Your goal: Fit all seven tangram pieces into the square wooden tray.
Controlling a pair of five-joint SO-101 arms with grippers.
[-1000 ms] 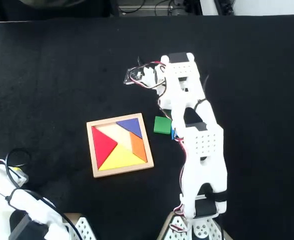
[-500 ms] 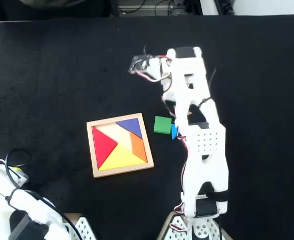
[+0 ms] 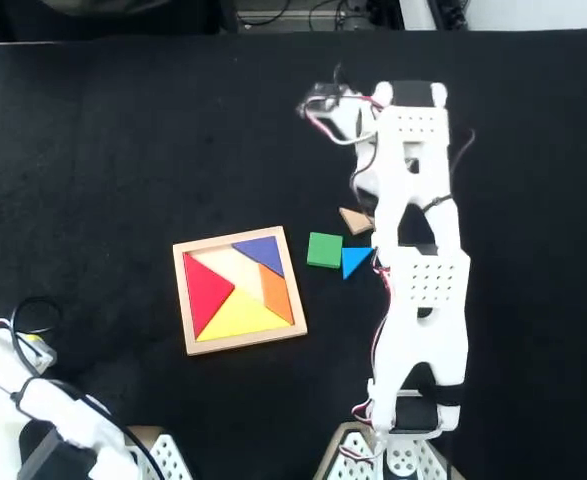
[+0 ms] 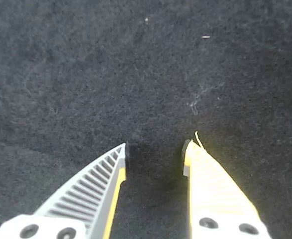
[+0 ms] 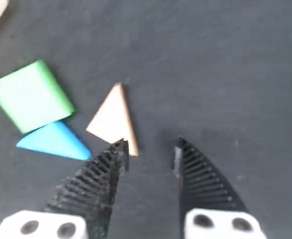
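Swung aside, the right arm uncovers a small tan wooden triangle and light-blue triangle by the green square, beside the square wooden tray. Right gripper gapes empty, left gripper slightly parted; next, probably pinch the tan one.

The black table carried the wooden tray; just beside it lay the green square, the blue triangle against it, and the tan triangle nearby.

Likely a robotics lab: black cloth-covered table, loose dark cables behind its far edge.
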